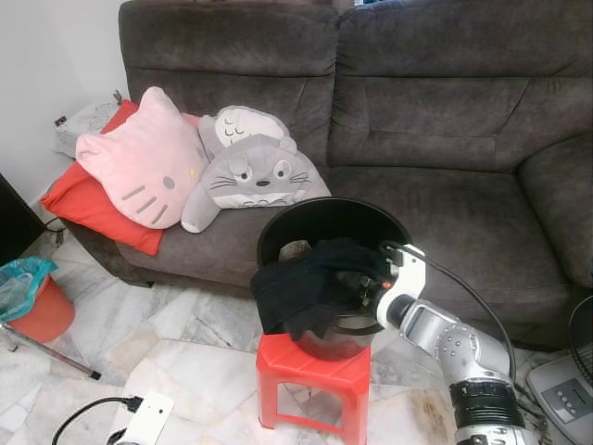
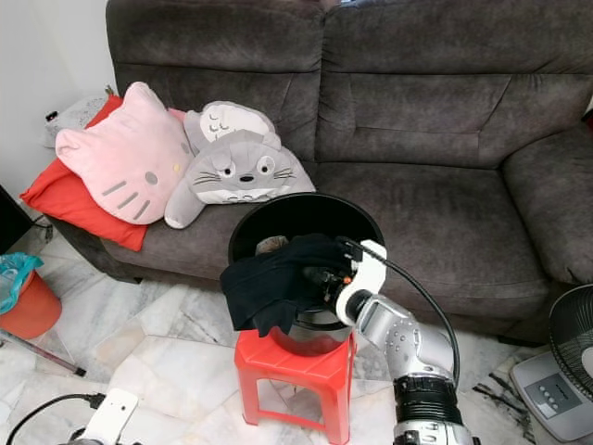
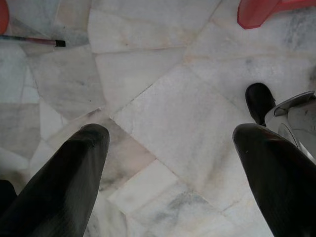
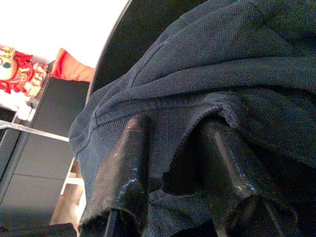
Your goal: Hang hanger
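A black bucket (image 1: pixel 334 201) stands on a red plastic stool (image 1: pixel 310 366) in front of the sofa. A dark garment (image 1: pixel 301 287) hangs over the bucket's near rim and down its left side. My right gripper (image 1: pixel 369 278) reaches in from the right at the rim. In the right wrist view its fingers (image 4: pixel 126 168) are pressed into the dark garment (image 4: pixel 207 54), shut on a fold of the cloth. My left gripper (image 3: pixel 173 133) hangs open over the marble floor with nothing between its fingers. I can make out no hanger.
A dark grey sofa (image 1: pixel 445 120) holds a pink cat cushion (image 1: pixel 144 167), a grey plush (image 1: pixel 255 171) and a red cushion (image 1: pixel 83 204). An orange bin (image 1: pixel 37 311) stands at the left, a fan (image 2: pixel 565 362) at the right, and a white part of my left arm is above the floor.
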